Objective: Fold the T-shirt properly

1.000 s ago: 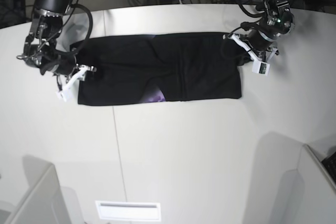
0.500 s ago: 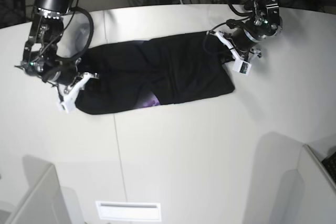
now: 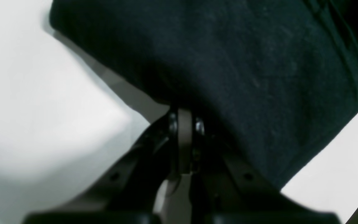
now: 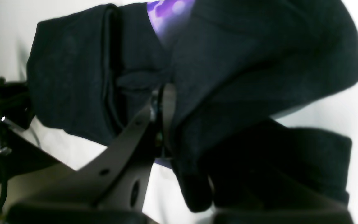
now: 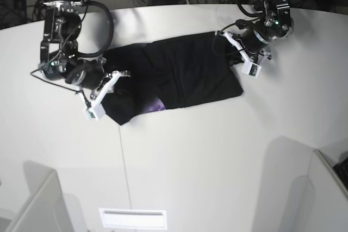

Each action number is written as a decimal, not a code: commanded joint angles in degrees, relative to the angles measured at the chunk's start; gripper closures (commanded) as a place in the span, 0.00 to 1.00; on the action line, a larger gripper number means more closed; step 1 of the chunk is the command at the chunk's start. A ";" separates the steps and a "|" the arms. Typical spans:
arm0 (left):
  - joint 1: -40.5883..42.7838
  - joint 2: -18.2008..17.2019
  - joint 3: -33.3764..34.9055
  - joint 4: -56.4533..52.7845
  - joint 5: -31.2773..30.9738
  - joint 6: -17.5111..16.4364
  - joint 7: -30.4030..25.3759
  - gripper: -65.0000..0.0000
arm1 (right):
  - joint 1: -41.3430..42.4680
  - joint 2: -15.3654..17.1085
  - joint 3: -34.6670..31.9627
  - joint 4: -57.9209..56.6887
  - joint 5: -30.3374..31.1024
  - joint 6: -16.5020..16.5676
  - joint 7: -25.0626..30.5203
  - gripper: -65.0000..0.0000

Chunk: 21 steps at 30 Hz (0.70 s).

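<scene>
Black shirt gripped at both ends

Left wrist view: the left pincer is closed on the shirt's edge, beside pale desk.

Right wrist view: the right pincer is closed on bunched cloth, a fold draping over its fingers. A patch of purple print shows.

Base view: the shirt lies across the upper desk, between the two arms, its right-pincer end drawn up into folds.

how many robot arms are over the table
2: in the base view, one arm reaches in at upper left, the other at upper right, each over an end of the black shirt. No others show.
</scene>
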 commanded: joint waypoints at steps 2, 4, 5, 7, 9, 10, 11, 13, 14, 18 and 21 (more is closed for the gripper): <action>0.02 -0.37 -0.20 0.72 0.43 -0.31 0.43 1.00 | 0.77 -1.44 -0.51 3.39 1.45 -0.28 0.90 1.00; 0.02 -0.37 -0.20 0.72 0.43 -0.31 0.43 1.00 | 0.15 -2.85 -0.77 4.62 1.45 -0.28 0.81 1.00; 0.02 -0.37 -0.20 0.72 0.43 -0.31 0.43 1.00 | -0.11 -3.55 -1.13 4.80 1.36 -0.28 0.81 1.00; 0.11 -0.37 -0.20 0.72 0.43 -0.31 0.43 1.00 | -0.38 -4.34 -2.88 5.06 1.27 -0.28 0.81 1.00; 0.11 -0.37 -0.20 0.72 0.43 -0.31 0.43 1.00 | -0.38 -4.52 -5.08 5.06 1.18 -0.36 1.25 1.00; 0.11 -0.37 -0.20 0.72 0.43 -0.31 0.43 1.00 | -0.47 -4.87 -6.14 5.06 1.18 -0.45 1.34 1.00; 0.20 -0.37 -0.20 0.72 0.43 -0.31 0.43 1.00 | -0.47 -5.40 -6.66 5.06 1.18 -0.63 1.34 1.00; 0.20 -0.37 -0.20 0.72 0.43 -0.31 0.43 1.00 | -0.47 -6.19 -7.98 5.06 1.36 -2.21 1.34 1.00; 0.20 -0.37 -0.20 0.72 0.43 -0.31 0.43 1.00 | -0.47 -6.28 -8.77 5.06 1.45 -2.74 1.34 1.00; 0.20 -0.46 -0.20 0.72 0.43 -0.31 0.43 1.00 | -0.47 -7.42 -10.97 6.91 1.36 -3.09 1.34 1.00; 0.73 -0.46 -0.20 0.72 0.43 -0.31 0.43 1.00 | -0.55 -8.30 -11.06 8.05 1.36 -3.09 1.34 1.00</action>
